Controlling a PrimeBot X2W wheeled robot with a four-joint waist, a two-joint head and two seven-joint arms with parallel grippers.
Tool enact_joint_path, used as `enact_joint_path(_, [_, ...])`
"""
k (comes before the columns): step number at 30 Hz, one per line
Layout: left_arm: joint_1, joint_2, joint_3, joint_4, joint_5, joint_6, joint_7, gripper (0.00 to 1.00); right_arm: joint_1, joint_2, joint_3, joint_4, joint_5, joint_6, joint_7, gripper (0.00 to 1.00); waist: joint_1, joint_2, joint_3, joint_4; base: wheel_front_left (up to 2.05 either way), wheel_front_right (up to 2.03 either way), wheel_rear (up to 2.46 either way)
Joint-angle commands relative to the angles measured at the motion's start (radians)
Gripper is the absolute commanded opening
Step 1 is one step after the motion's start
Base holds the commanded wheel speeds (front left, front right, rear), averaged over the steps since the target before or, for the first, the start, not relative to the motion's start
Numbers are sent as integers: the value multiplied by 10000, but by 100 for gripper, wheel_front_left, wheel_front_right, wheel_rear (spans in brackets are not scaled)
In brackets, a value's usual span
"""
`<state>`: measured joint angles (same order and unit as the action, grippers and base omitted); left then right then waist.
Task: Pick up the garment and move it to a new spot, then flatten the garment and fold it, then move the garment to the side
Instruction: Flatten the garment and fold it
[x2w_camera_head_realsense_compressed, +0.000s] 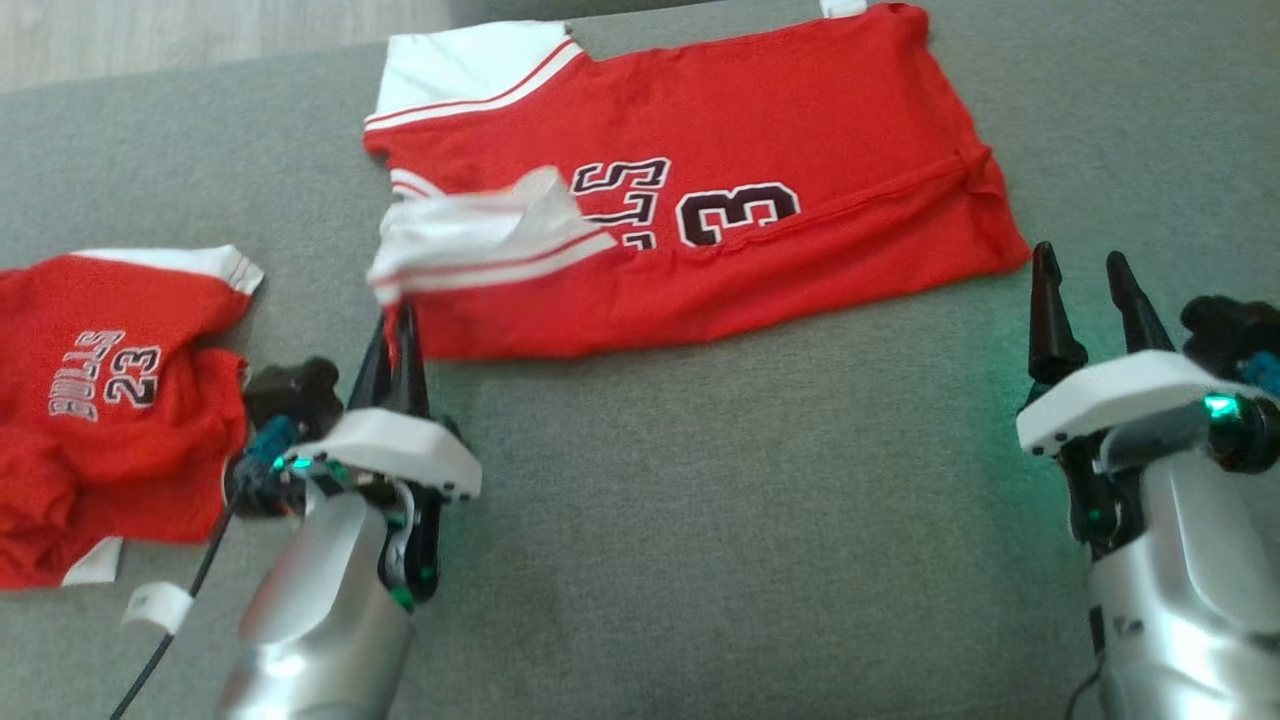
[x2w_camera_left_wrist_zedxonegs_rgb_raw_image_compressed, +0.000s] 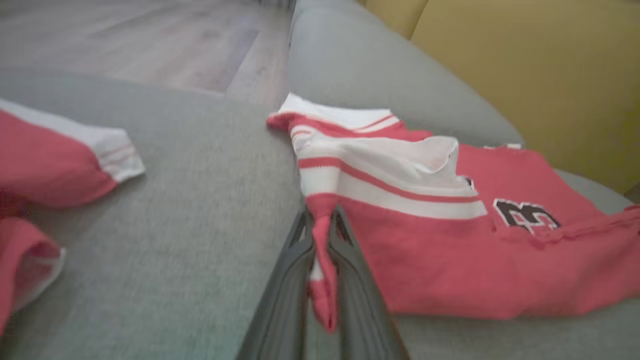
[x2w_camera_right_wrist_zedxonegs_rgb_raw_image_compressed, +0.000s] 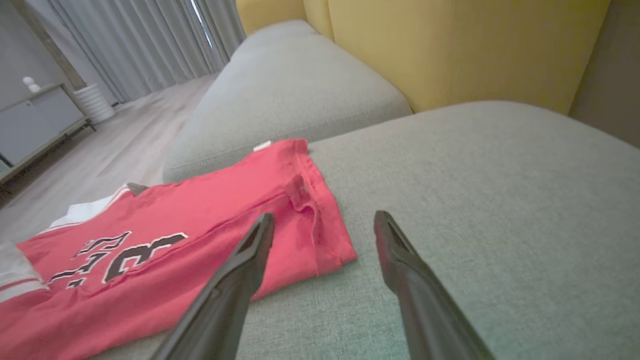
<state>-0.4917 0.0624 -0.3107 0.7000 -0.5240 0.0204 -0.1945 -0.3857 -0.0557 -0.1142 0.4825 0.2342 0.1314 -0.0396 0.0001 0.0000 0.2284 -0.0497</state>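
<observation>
Folding looks to be the step in hand. The left gripper is clamped on the edge of the flat red shirt, upper centre, beside its sleeve. The right gripper, fingers apart, hovers at lower right and probably needs to grip the hem next. Two shirts are in view, with the crumpled shirt at far left, and two grippers.

A living room in a home.
2 grey upholstered sofa cushions sit against a mustard-yellow backrest; beyond them lie a pale wood-plank floor, long grey curtains reaching down to it, and a low grey cabinet with a white ribbed container just beside it.
</observation>
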Motion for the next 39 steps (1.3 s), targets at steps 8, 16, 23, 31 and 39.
enact_joint_path(8, [-688,307,-137,-1594,454,-256,-314,0,-1823,53,-484,1628,-1606,-7,540,100,-1,0,278,423,0,0,0])
enact_joint_path(16, [-656,223,-551,-2163,537,-292,-127,0,-2938,54,-2342,3429,-3589,-7,926,100,-1,0,578,773,0,0,0])
enact_joint_path(23, [-555,274,-617,-2289,494,-263,-118,0,-3537,54,-3034,4790,-3682,-7,745,100,-1,0,654,849,0,0,0])
enact_joint_path(31, [-509,354,-587,-2255,399,-186,-116,0,-4069,54,-2795,5621,-3639,-7,162,0,-1,0,680,755,0,0,0])
enact_joint_path(39, [-242,513,-505,-1976,275,-154,-177,0,-4022,54,-2794,5384,-3459,-7,-364,0,-1,0,283,576,0,0,0])
